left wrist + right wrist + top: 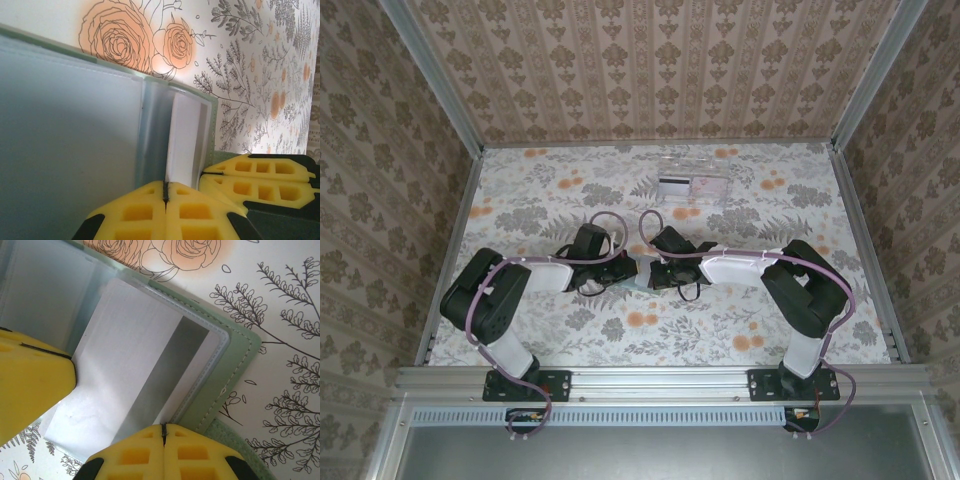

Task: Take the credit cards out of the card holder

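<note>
The card holder (236, 354) is a grey-green wallet with clear slot pockets, lying open on the flowered table between the two arms (642, 274). A pale credit card (131, 356) with a grey stripe lies partly in its end pocket. My left gripper (165, 186) is shut on the near edge of that pale card (186, 134); one of its yellow fingers (34, 385) shows in the right wrist view. My right gripper (163, 428) is shut on the holder's pocket edge beside the card, and its fingers (260, 172) sit close to the right of the left gripper. Any other cards in the holder are hidden.
A clear plastic tray (692, 186) with card-like pieces in it stands at the back middle of the table. Patterned walls and metal rails enclose the table on three sides. Both arms' cables loop over the middle.
</note>
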